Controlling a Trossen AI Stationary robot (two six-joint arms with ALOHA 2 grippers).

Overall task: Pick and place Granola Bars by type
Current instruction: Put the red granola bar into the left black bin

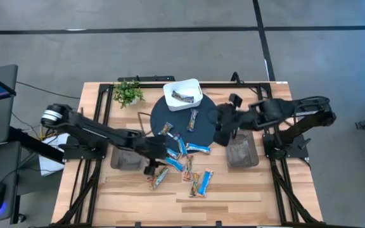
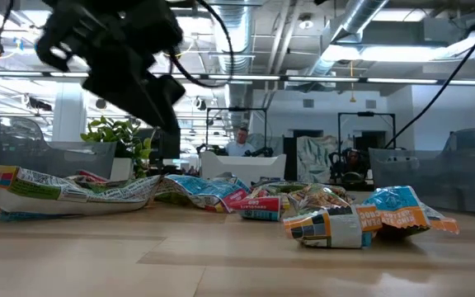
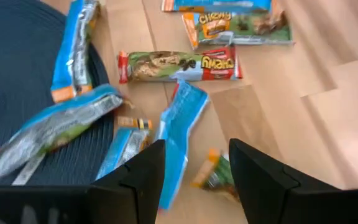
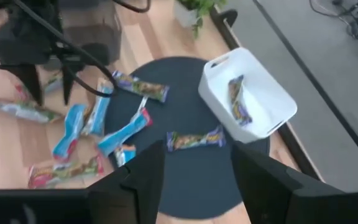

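Note:
Several granola bars lie flat, partly on the wood and partly on the dark round mat (image 1: 170, 114): blue-and-white ones (image 1: 199, 148) and tan ones with red and green marks (image 1: 201, 182). My left gripper (image 1: 152, 166) hovers open over them; in its wrist view its fingers (image 3: 194, 171) stand above a blue bar (image 3: 180, 127) and a tan one (image 3: 176, 66). My right gripper (image 1: 220, 130) hangs open over the mat's right part, above a purple-ended bar (image 4: 194, 139). The white box (image 1: 182, 94) holds one bar (image 4: 237, 99).
A small potted plant (image 1: 128, 92) stands at the far left corner of the table. Two grey bins (image 1: 241, 152) sit beside the arm bases. Bare wood (image 1: 246, 190) lies toward the near edge. A person (image 2: 239, 140) sits in the room behind.

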